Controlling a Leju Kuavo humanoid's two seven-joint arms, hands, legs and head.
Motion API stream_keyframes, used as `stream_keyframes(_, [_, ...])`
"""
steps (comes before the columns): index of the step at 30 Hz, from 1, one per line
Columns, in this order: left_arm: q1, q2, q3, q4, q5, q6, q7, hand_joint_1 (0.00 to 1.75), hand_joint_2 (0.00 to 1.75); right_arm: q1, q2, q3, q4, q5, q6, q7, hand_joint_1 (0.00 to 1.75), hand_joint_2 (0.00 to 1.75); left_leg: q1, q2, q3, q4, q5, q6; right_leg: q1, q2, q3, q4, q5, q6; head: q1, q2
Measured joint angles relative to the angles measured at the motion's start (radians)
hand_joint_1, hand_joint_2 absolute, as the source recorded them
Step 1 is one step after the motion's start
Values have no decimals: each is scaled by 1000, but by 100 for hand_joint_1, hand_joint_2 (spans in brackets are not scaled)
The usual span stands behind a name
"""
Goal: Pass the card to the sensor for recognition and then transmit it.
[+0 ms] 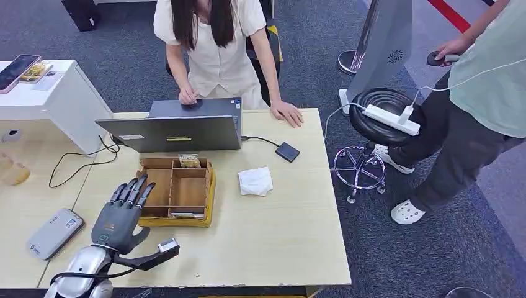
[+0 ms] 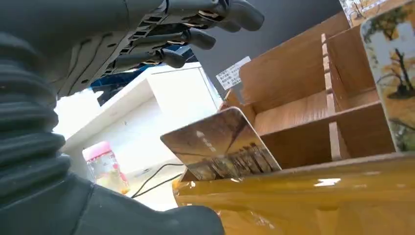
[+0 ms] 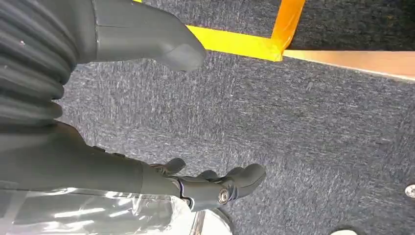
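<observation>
The left hand (image 1: 121,214), fingers spread and holding nothing, hovers just beside the wooden tray (image 1: 207,186), so pickup has not begun; next, I judge, it must pinch the card (image 2: 220,144) leaning inside the tray's nearest edge.

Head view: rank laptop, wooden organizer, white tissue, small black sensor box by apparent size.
1. laptop
2. wooden organizer
3. white tissue
4. small black sensor box

All lie on the same table at similar range, so this order should hold.
</observation>
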Motion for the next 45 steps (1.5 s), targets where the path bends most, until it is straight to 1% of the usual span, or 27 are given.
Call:
stream_keyframes(11, [-4, -1, 0, 13, -3, 0, -2, 0, 175, 0, 0, -9, -2, 0, 0, -1, 0, 175, 0, 0, 0, 0, 0, 0, 0, 0, 0, 0, 0, 0, 0, 0])
stream_keyframes(12, [-4, -1, 0, 14, -3, 0, -2, 12, 175, 0, 0, -9, -2, 0, 0, -1, 0, 175, 0, 0, 0, 0, 0, 0, 0, 0, 0, 0, 0, 0, 0, 0])
stream_keyframes(13, [-4, -1, 0, 15, -3, 0, -2, 175, 175, 0, 0, -10, -2, 1, 0, -1, 0, 175, 0, 0, 0, 0, 0, 0, 0, 0, 0, 0, 0, 0, 0, 0])
stream_keyframes(14, [-4, -1, 0, 15, -3, 0, -2, 164, 175, 0, 0, -10, -2, 1, 0, -1, 0, 175, 0, 0, 0, 0, 0, 0, 0, 0, 0, 0, 0, 0, 0, 0])
stream_keyframes(15, [-4, -1, 0, 15, -3, -1, -3, 145, 175, 0, 0, -10, -2, 0, 0, -1, 0, 175, 0, 0, 0, 0, 0, 0, 0, 0, 0, 0, 0, 0, 0, 0])
stream_keyframes(16, [-5, -1, 0, 16, -2, -2, -7, 148, 175, 0, 0, -10, -2, 0, 0, -1, 0, 175, 0, 0, 0, 0, 0, 0, 0, 0, 0, 0, 0, 0, 0, 0])
stream_keyframes(17, [-5, -1, 0, 17, -2, -2, -9, 157, 175, 0, 0, -10, -2, 1, 0, -1, 0, 175, 0, 0, 0, 0, 0, 0, 0, 0, 0, 0, 0, 0, 0, 0])
stream_keyframes(31, [-13, -1, 2, 23, -2, -3, -9, 157, 175, 0, 0, -16, -5, 7, 0, -1, 0, 175, 0, 0, 0, 0, 0, 0, 0, 0, 0, 0, 0, 0, 0, 0])
stream_keyframes(32, [-14, -1, 2, 23, -2, -3, -9, 166, 175, 0, 0, -16, -5, 7, 0, -1, 0, 175, 0, 0, 0, 0, 0, 0, 0, 0, 0, 0, 0, 0, 0, 0])
stream_keyframes(33, [-14, -1, 2, 23, -2, -3, -9, 162, 175, 0, 0, -16, -5, 7, 0, -1, 0, 175, 0, 0, 0, 0, 0, 0, 0, 0, 0, 0, 0, 0, 0, 0])
stream_keyframes(34, [-14, -1, 2, 23, -2, -3, -9, 169, 175, 0, 0, -16, -5, 7, 0, -1, 0, 175, 0, 0, 0, 0, 0, 0, 0, 0, 0, 0, 0, 0, 0, 0])
stream_keyframes(35, [-15, -1, 2, 23, -2, -3, -9, 164, 175, 0, 0, -16, -5, 7, 0, -1, 0, 175, 0, 0, 0, 0, 0, 0, 0, 0, 0, 0, 0, 0, 0, 0])
stream_keyframes(37, [-15, -1, 2, 23, -2, -3, -9, 162, 175, 0, 0, -17, -6, 7, 0, -1, 0, 175, 0, 0, 0, 0, 0, 0, 0, 0, 0, 0, 0, 0, 0, 0])
stream_keyframes(38, [-15, -1, 2, 23, -2, -3, -9, 173, 175, 0, 0, -17, -6, 7, 0, -1, 0, 175, 0, 0, 0, 0, 0, 0, 0, 0, 0, 0, 0, 0, 0, 0])
stream_keyframes(39, [-15, -1, 2, 23, -2, -3, -9, 169, 175, 0, 0, -17, -6, 7, 0, -1, 0, 175, 0, 0, 0, 0, 0, 0, 0, 0, 0, 0, 0, 0, 0, 0])
stream_keyframes(40, [-15, -1, 2, 23, -2, -3, -9, 159, 175, 0, 0, -17, -6, 7, 0, -1, 0, 175, 0, 0, 0, 0, 0, 0, 0, 0, 0, 0, 0, 0, 0, 0])
stream_keyframes(41, [-15, -1, 2, 23, -2, -3, -9, 152, 175, 0, 0, -17, -6, 6, 0, -1, 0, 175, 0, 0, 0, 0, 0, 0, 0, 0, 0, 0, 0, 0, 0, 0])
stream_keyframes(45, [-16, -1, 2, 24, -2, -4, -10, 152, 175, 0, 0, -18, -6, 6, 0, -1, 0, 175, 0, 0, 0, 0, 0, 0, 0, 0, 0, 0, 0, 0, 0, 0])
